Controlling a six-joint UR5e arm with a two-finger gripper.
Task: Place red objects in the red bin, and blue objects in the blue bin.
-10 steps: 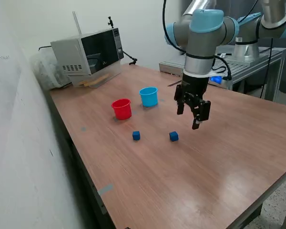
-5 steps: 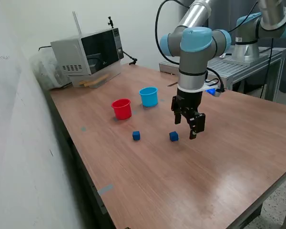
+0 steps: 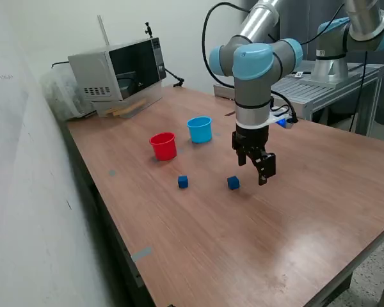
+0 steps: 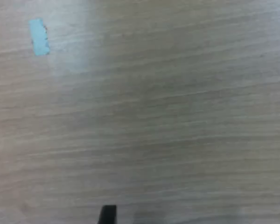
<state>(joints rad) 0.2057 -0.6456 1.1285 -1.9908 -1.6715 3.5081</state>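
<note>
Two dark blue cubes lie on the wooden table: one (image 3: 183, 182) at the exterior view's left, one (image 3: 233, 183) just left of and below my gripper (image 3: 252, 169). The gripper is open and empty, hanging a little above the table beside that cube. The red bin (image 3: 164, 146) and the light blue bin (image 3: 200, 129) stand upright side by side farther back. No red cubes show; the bins' insides are hidden. The wrist view shows only bare table with my two fingertips (image 4: 107, 214) spread wide at the picture's edge.
A microwave (image 3: 118, 69) stands at the table's back corner by the wall. A second arm's base (image 3: 336, 57) sits on a metal table behind. A bit of light blue tape (image 3: 141, 254) lies near the front edge and another bit shows in the wrist view (image 4: 38, 37).
My gripper has moved down, ending close beside the right-hand blue cube. The cubes and bins have not moved.
</note>
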